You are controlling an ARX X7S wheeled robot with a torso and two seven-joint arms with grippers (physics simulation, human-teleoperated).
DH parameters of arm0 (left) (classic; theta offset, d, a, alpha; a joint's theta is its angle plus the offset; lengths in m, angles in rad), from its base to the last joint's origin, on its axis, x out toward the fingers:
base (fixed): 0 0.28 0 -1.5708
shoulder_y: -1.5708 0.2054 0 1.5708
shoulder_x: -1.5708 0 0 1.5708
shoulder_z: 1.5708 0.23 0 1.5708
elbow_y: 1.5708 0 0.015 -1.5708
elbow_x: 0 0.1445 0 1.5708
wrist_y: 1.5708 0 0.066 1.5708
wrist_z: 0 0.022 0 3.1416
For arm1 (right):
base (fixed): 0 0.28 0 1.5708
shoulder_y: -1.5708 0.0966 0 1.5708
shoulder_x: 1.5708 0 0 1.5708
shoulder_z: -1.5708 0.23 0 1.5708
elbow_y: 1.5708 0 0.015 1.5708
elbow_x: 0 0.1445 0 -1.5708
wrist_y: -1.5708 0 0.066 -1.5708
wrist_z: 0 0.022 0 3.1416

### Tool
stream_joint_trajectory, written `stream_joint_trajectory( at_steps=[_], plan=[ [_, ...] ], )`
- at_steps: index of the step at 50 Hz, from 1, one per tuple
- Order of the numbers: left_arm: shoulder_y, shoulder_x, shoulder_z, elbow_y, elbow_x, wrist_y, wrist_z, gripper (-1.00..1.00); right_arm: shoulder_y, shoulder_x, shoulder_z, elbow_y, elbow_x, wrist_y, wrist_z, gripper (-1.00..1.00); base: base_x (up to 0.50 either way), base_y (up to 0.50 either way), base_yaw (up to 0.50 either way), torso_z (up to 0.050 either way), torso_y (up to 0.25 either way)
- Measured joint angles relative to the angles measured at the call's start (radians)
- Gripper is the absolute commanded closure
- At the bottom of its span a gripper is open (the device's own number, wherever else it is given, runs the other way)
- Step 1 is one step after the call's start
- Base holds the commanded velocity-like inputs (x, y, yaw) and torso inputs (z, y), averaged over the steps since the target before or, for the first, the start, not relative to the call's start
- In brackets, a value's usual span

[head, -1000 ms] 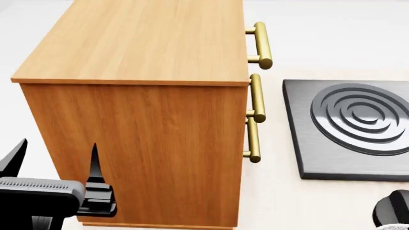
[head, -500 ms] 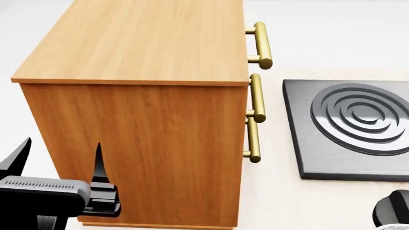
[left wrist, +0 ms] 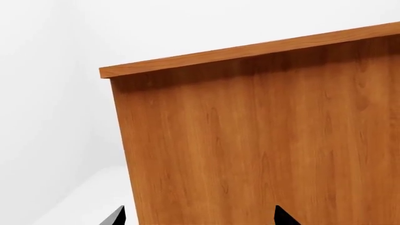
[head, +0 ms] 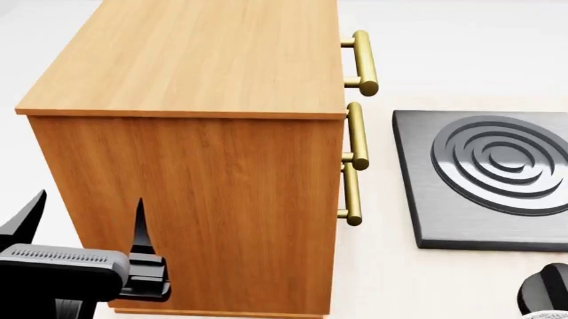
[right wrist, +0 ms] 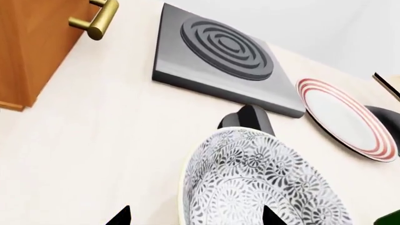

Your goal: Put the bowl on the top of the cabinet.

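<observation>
Right wrist view: grey-floral white bowl (right wrist: 262, 187), deep.

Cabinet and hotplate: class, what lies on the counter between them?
Nothing stands there. The head view shows bare pale counter between the cabinet and the hotplate; only the cabinet's brass handles jut over it.

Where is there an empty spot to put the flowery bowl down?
The whole top of the cabinet is bare wood. There is also bare counter between the cabinet's side, the dark grooved slab and the bowl. It gets crowded past the slab, where the red-ringed plate lies close beside it.
</observation>
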State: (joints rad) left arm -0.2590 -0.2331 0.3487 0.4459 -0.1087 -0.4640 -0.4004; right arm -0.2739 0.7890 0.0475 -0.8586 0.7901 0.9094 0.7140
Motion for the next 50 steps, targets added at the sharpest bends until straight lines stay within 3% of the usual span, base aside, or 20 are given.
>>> stream_joint_trajectory(
  at_steps=[50],
  plan=[
    [-0.007,-0.015,0.020,0.011,-0.014,-0.006,-0.021,-1.00,0.020,-0.005,-0.049,0.073,-0.035,-0.032,-0.021,-1.00,0.00,0.00,0.00,0.000,0.000]
  ],
)
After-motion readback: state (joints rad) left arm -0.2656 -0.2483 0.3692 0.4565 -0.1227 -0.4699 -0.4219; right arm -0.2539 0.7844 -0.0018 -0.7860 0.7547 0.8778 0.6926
